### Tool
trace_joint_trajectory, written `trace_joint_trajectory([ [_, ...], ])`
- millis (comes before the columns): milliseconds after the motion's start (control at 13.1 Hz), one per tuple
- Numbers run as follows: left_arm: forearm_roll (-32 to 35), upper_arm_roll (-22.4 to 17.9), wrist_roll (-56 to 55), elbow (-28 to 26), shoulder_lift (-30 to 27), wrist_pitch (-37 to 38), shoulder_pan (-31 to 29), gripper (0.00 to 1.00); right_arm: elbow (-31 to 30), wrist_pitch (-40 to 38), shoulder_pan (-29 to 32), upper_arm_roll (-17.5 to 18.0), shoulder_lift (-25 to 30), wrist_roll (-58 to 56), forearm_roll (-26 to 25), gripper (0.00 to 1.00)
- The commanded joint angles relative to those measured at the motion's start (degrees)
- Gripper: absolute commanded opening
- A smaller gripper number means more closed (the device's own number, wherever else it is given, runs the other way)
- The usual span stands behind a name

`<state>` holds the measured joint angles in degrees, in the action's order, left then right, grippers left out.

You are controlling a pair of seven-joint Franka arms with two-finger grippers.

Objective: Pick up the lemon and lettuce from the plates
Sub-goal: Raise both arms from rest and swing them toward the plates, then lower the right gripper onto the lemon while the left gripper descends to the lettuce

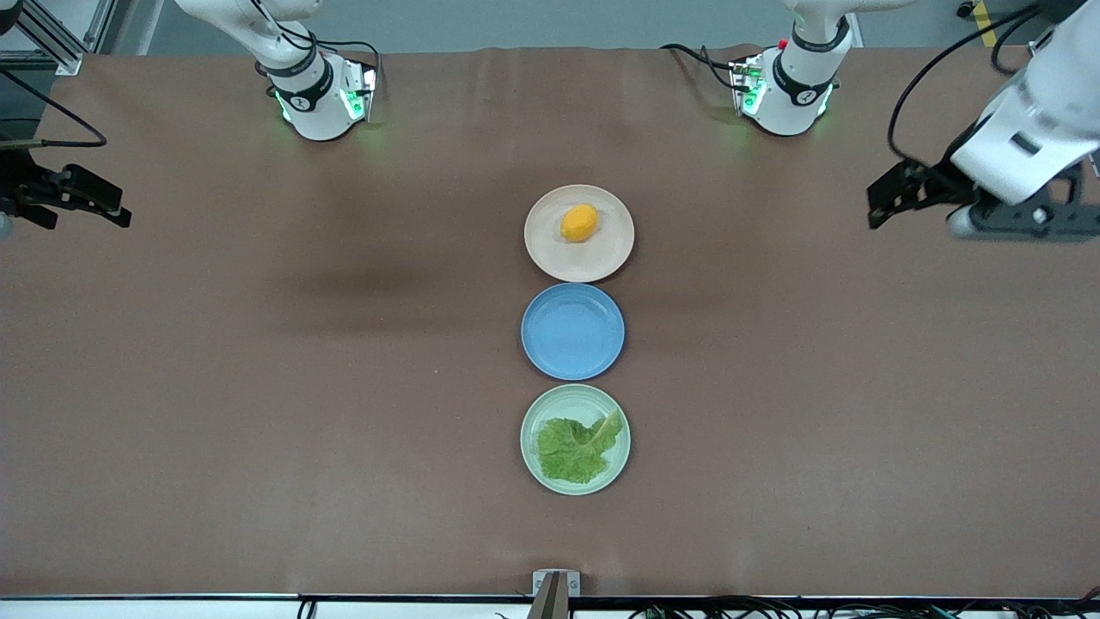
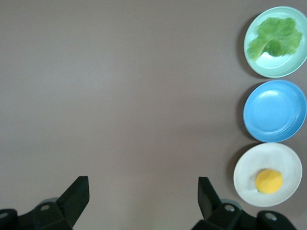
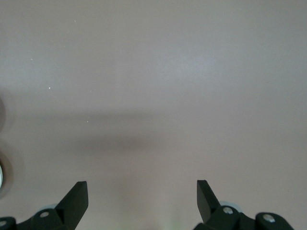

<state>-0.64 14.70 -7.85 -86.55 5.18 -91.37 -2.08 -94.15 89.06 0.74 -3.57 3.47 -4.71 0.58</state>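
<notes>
The lemon [image 1: 579, 223] lies on the beige-pink plate [image 1: 550, 258], the plate farthest from the front camera. The lettuce [image 1: 577, 449] lies on the mint green plate [image 1: 537, 413], the nearest one. My left gripper [image 1: 885, 199] hangs open and empty over bare table at the left arm's end. Its wrist view shows the open gripper [image 2: 144, 191], the lemon [image 2: 268, 181] on its plate [image 2: 249, 167] and the lettuce [image 2: 276, 37] on its plate [image 2: 288, 69]. My right gripper [image 1: 116, 211] hangs open and empty over bare table at the right arm's end; its wrist view [image 3: 142, 194] shows the open gripper, tabletop and a sliver of a plate at the left edge.
An empty blue plate [image 1: 572, 331] sits between the two task plates, and it also shows in the left wrist view [image 2: 274, 111]. The three plates form a line down the middle of the brown table [image 1: 258, 387]. The arm bases [image 1: 318, 99] stand at the table's edge farthest from the front camera.
</notes>
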Motion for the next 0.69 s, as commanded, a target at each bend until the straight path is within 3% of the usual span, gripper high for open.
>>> trace_joint_trajectory([
  [0, -0.8, 0.3, 0.7, 4.4, 9.1, -5.7, 3.1, 1.00, 1.0, 0.1, 0.1, 0.1, -3.5, 0.7, -0.4, 1.00],
  [152, -0.2, 0.2, 0.6, 4.5, 14.1, -13.9, 7.0, 1.00, 2.0, -0.4, 0.1, 0.1, -8.6, 0.2, -0.5, 1.00],
  [305, 0.4, 0.3, 0.3, 4.6, 19.3, -22.7, 9.5, 1.00, 2.2, -2.1, -1.9, 0.1, -8.7, 1.8, 0.4, 1.00],
  [610, 0.5, -0.5, -0.4, 7.1, 29.7, -38.8, 15.1, 1.00, -2.9, -1.4, -12.0, 0.3, -5.7, 30.4, 5.1, 1.00],
])
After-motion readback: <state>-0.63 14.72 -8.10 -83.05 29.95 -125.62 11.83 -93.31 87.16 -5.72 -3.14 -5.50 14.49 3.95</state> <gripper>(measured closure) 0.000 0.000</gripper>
